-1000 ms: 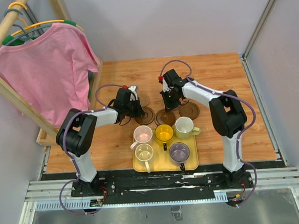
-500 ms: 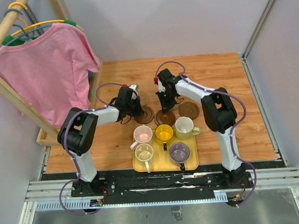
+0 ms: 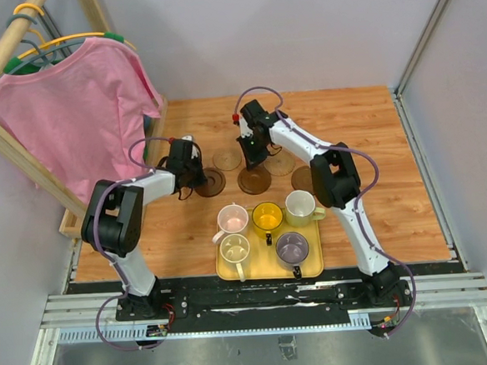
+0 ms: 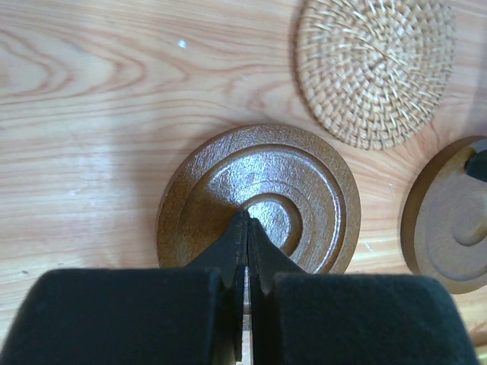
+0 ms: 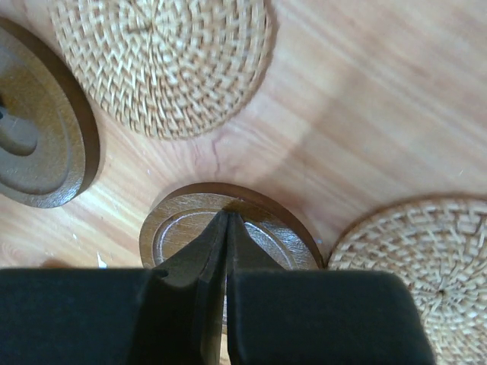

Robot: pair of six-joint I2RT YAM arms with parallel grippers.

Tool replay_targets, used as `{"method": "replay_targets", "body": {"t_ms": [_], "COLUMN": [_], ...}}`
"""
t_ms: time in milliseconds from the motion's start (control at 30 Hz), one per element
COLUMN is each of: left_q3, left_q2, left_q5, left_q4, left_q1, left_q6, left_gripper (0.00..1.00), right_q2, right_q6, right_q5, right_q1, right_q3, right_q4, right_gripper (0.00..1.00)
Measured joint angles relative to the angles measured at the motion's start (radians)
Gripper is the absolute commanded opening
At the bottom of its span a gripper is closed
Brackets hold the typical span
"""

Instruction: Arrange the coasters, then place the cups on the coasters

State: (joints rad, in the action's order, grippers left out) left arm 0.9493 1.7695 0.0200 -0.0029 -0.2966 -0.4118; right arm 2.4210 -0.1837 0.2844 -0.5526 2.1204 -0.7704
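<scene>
Presently noted on the wooden table (image 3: pixel 366 140): yellow tray (image 3: pixel 265 270) at the near edge, holding all five cups upright, namely pink cup (image 3: pixel 232 219), yellow cup (image 3: pixel 268 217), cream cup (image 3: pixel 299 205), white cup (image 3: pixel 234 248) and grey-purple cup (image 3: pixel 291 248), none yet on a coaster. Beyond the tray, five coasters lying flat, three dark and two woven tan coasters (image 3: pixel 227 159). Left claw (image 4: pixel 247 220) shut, gripping nothing, tips set on the centre ring of the left dark coaster (image 4: pixel 297 190). Right claw (image 5: pixel 227 220) likewise shut and empty, bearing on the middle dark coaster (image 5: pixel 270 236). Judged step: sliding coasters into line. Recommend light downward pressure, slow drags, and clear gaps from woven neighbours to avoid overlap.
</scene>
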Motion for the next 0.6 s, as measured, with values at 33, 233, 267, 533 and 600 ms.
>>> {"method": "replay_targets", "body": {"t_ms": [33,233,267,533,600], "left_q3": [0.002,0.051,0.067,0.253,0.304], "left_q2": [-0.001,0.021,0.033,0.150,0.178], "left_q5": [-0.010,-0.053,-0.056,-0.060,-0.051], "left_q4": [-0.007,-0.054,-0.056,-0.060,-0.060], "left_q1": [0.008,0.053,0.065,0.133,0.133], "left_q6": [-0.002,-0.008,-0.009,-0.012,-0.011], "left_gripper": [0.00,0.00,0.01,0.01,0.01], "right_q2": [0.012,0.056,0.059,0.060,0.060], "right_q6": [0.003,0.006,0.005,-0.011,-0.018], "right_q5": [-0.002,-0.048,-0.058,-0.106,-0.111], "right_q1": [0.000,0.003,0.005,0.079,0.102], "right_q3": [0.021,0.103,0.108,0.118,0.118], "right_q4": [-0.001,0.013,0.015,0.075,0.100], "right_gripper": [0.03,0.02,0.02,0.03,0.03]}}
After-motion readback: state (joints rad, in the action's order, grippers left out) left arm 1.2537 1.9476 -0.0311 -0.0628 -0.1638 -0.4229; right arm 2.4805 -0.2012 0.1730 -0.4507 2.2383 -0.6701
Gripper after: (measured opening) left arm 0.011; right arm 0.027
